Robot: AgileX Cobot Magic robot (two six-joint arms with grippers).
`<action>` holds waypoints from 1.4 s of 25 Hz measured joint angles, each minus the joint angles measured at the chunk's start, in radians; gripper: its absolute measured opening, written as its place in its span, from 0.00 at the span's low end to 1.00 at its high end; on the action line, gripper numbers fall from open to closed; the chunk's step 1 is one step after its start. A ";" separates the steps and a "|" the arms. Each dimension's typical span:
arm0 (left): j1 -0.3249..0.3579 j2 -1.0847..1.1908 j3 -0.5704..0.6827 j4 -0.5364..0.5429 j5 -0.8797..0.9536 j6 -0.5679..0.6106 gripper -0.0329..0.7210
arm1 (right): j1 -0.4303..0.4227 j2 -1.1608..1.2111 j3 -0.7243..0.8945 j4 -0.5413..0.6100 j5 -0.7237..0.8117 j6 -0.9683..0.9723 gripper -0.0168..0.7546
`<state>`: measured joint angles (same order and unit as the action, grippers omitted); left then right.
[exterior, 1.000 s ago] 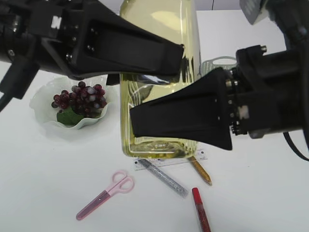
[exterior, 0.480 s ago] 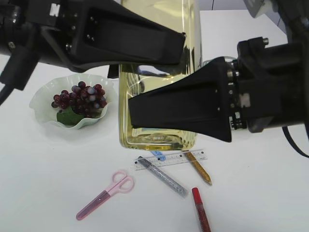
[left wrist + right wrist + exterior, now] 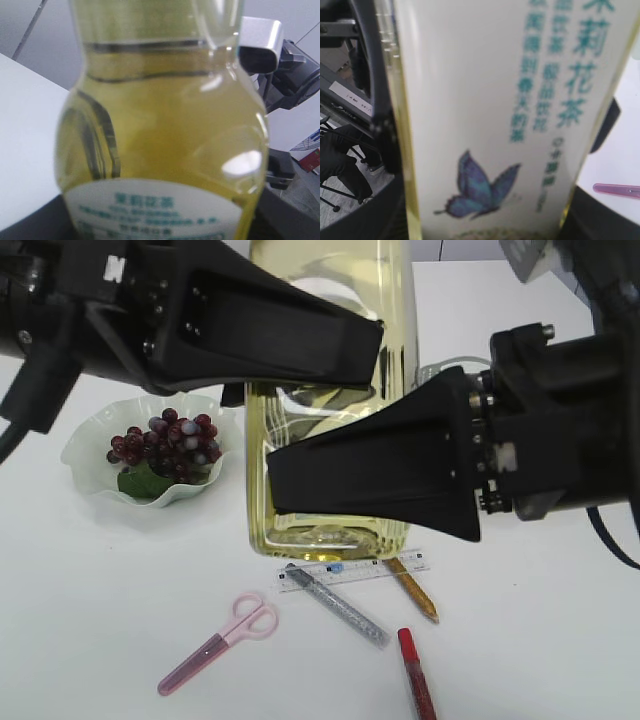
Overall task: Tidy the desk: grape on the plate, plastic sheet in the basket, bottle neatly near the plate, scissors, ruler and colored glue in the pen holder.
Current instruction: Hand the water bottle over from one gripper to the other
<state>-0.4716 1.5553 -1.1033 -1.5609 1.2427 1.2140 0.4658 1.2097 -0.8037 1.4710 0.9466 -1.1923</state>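
Observation:
A clear bottle [image 3: 320, 525] of yellow tea stands upright at the middle, its base well above the table. It fills the left wrist view [image 3: 165, 125] and the right wrist view [image 3: 495, 100]. My left gripper [image 3: 375, 350] reaches in from the upper left and my right gripper [image 3: 275, 480] from the right; the right is shut on the bottle, the left is still closing around it. Grapes [image 3: 165, 445] lie in the white wavy plate [image 3: 90, 445] at left. Pink scissors [image 3: 220, 640], a clear ruler [image 3: 355, 572] and silver [image 3: 340, 605], gold [image 3: 412, 590] and red [image 3: 416, 680] glue pens lie in front. The pen holder and the plastic sheet are out of view.
The rim of a pale basket [image 3: 445, 370] shows behind my right gripper. The two arms block most of the far table. The pink scissors' covered blade shows at the right edge of the right wrist view.
The bottle rose a little, well above the ruler and glue pens, then settled slightly lower. Both grippers stayed around it and moved with it.

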 joint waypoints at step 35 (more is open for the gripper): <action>0.162 -0.091 -0.010 0.119 -0.066 0.106 0.61 | 0.026 -0.072 0.001 -0.133 0.053 0.101 0.81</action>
<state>-0.3095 1.4647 -1.1134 -1.4415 1.1771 1.3203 0.4916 1.1380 -0.8030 1.3376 0.9999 -1.0909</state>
